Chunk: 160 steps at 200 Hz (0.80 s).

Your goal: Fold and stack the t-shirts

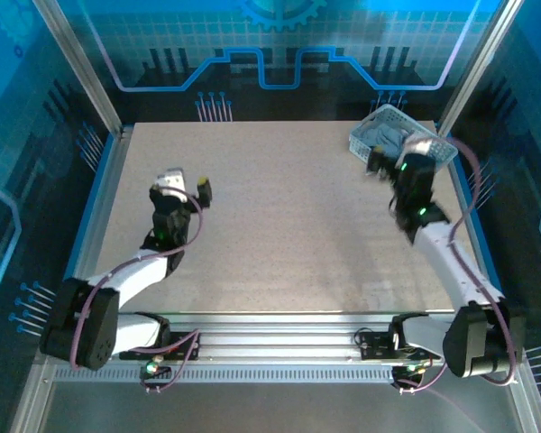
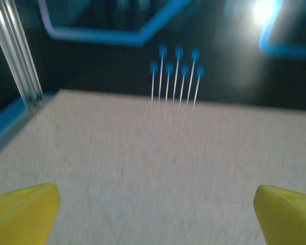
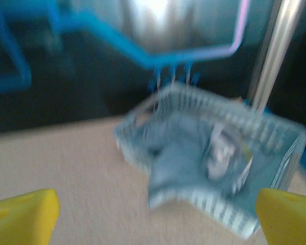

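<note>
From above we see the left gripper (image 1: 187, 185) and right gripper (image 1: 389, 159) spread wide, holding nothing. The right wrist camera brings closer the grey-blue t-shirt (image 3: 181, 153), crumpled inside the white basket (image 3: 222, 210) at the table's (image 1: 279, 244) far right.

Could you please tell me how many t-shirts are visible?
1 distinguishable: a crumpled pale grey-blue cloth t-shirt in the white lattice plastic basket at the far right corner of the table; others may be hidden underneath.
</note>
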{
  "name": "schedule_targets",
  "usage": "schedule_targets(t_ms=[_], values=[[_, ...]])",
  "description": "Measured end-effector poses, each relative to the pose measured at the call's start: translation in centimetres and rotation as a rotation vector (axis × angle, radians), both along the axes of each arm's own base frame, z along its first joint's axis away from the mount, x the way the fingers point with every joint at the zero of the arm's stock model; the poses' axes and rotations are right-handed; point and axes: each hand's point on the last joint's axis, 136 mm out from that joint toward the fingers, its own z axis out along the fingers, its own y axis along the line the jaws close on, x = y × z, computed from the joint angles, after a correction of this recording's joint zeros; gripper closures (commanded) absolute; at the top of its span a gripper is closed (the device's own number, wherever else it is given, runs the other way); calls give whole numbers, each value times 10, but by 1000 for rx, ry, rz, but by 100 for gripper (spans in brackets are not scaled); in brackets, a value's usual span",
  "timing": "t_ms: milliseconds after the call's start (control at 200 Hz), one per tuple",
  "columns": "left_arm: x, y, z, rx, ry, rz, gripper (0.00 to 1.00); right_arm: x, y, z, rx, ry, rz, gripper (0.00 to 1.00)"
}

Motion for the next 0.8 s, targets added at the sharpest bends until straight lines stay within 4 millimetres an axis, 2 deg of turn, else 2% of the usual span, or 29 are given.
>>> schedule_targets(t_ms=[5,40,80,140,180,245,310,405,490,560,645,800], values=[[1,0,3,-11,-4,3,1,1,-2,10,11,-14,-7,5],[5,3,27,-88,-28,32,1,3,-14,42,68,-53,-38,8],[12,7,59,-197,-73,54,1,4,-31,69,121,-78,-76,11],[22,13,97,-343,-119,53,1,6,-53,84,187,-73,-134,15],[31,16,112,-414,-119,46,1,11,-61,82,217,-45,-146,19],[50,10,123,-488,-76,23,1,25,-67,59,279,57,-142,22],[69,-17,118,-525,12,-46,1,46,-70,22,338,190,-134,22],[79,-73,86,-546,176,-178,2,72,-68,-47,403,385,-117,22],[71,-119,50,-557,324,-282,7,80,-62,-107,449,540,-106,22],[61,-151,28,-561,421,-357,11,83,-59,-140,473,619,-98,22],[48,-179,17,-565,489,-433,14,95,-60,-159,486,654,-90,23],[34,-208,17,-588,526,-517,18,130,-72,-169,495,626,-90,25]])
